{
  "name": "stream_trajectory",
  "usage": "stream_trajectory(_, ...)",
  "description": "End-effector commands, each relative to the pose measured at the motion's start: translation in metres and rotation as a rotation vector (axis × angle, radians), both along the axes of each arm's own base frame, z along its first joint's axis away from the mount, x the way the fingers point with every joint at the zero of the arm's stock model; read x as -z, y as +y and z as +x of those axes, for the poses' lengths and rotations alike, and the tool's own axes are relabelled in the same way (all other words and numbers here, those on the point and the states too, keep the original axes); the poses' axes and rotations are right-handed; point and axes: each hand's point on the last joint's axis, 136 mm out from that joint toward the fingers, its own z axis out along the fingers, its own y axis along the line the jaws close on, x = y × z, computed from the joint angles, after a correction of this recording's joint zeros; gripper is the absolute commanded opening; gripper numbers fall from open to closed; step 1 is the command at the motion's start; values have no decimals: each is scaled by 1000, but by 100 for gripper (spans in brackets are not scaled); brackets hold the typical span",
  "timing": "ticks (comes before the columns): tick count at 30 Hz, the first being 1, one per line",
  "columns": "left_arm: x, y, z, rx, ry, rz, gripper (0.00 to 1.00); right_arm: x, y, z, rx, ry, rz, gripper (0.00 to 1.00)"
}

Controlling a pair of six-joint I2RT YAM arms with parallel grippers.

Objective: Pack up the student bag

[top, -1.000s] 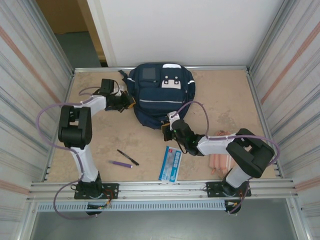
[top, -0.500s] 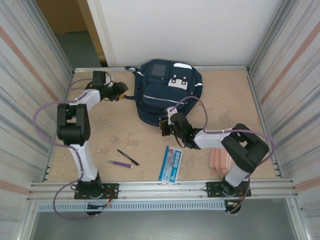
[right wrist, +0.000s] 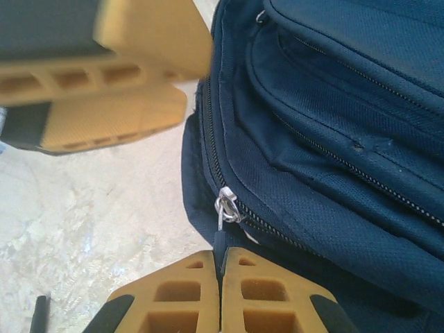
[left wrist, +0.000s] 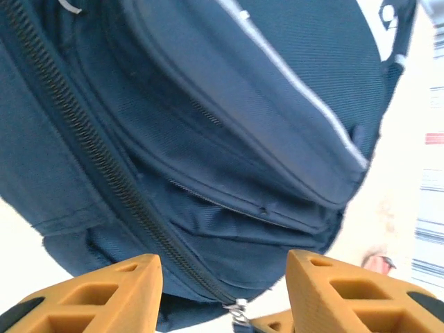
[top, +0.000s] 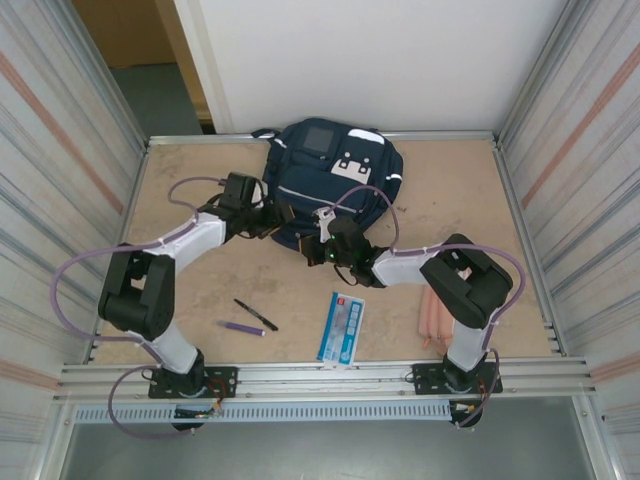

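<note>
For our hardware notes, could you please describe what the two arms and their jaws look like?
Both the left arm and right arm have white links with bulky black joint housings on black bases. A purple cable loops along each. The jaws are blocky and orange-yellow, with rectangular cut-outs and black patches.

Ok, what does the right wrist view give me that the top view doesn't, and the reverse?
Right wrist: a close look at the zipper pull pinched in the shut right gripper, with the left gripper open just beyond it. Top: a black pen, a purple pen, a booklet and a pink case on the table. Both: the bag, with the two grippers at its near edge.
</note>
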Motion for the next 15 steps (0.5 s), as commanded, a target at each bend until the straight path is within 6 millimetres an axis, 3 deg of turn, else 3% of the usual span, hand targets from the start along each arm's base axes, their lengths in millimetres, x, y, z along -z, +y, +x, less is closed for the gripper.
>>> stream_trajectory(1,23,12,11,-69,31,70,50,-4,12,-6,-31,28,66,0)
stream_trajectory(6,49,9,16,-62,83,77,45,5,6,-13,-27,64,50,0)
stream_trajectory(7,52,9,17,-55,91,83,41,9,3,-14,-21,78,42,0)
stream_trajectory(11,47,20,23,-56,63,109,8,15,-19,-20,-5,113,-9,0)
stream_trajectory(13,41,30,27,-62,55,102,1,25,-34,-20,5,115,-64,0)
stream_trajectory(15,34,39,27,-76,47,81,0,35,-53,-16,40,152,-97,0)
